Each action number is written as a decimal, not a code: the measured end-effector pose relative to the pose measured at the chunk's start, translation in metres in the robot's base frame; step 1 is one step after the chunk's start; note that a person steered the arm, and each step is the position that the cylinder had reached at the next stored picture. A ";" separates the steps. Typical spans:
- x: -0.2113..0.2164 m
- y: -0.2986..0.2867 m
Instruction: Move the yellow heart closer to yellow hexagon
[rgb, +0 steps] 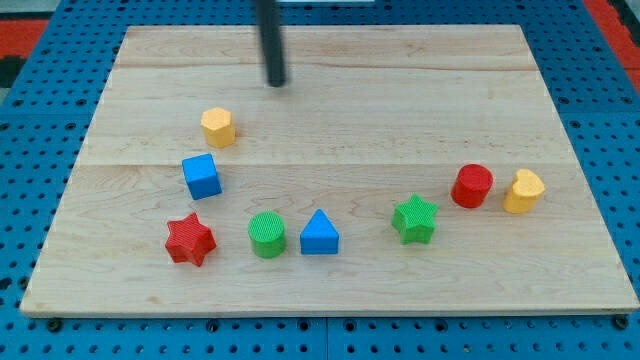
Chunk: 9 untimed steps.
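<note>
Near the view's right edge: yellow heart (523, 191), just right of red cylinder (472, 186), unmoved. Well apart at left: yellow hexagon (217, 127). Farthest: my tip (275, 82), bare rod, grasping nothing, touching no block. Whole push left.

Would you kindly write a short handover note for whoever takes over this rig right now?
My tip is near the view's top, above and right of the yellow hexagon, touching no block.
The yellow heart sits at the far right, beside the red cylinder, nearly touching.
Done: nothing visible; heart and hexagon lie far apart.
Left: bring my tip round to the heart's right side and push it leftward, probably above the red cylinder and green star.
</note>
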<state>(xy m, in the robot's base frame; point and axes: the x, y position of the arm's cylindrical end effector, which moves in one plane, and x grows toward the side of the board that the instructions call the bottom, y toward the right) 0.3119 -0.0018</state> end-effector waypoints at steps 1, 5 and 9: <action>0.060 0.113; 0.192 0.314; 0.140 0.170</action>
<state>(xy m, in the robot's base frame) 0.4514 0.1686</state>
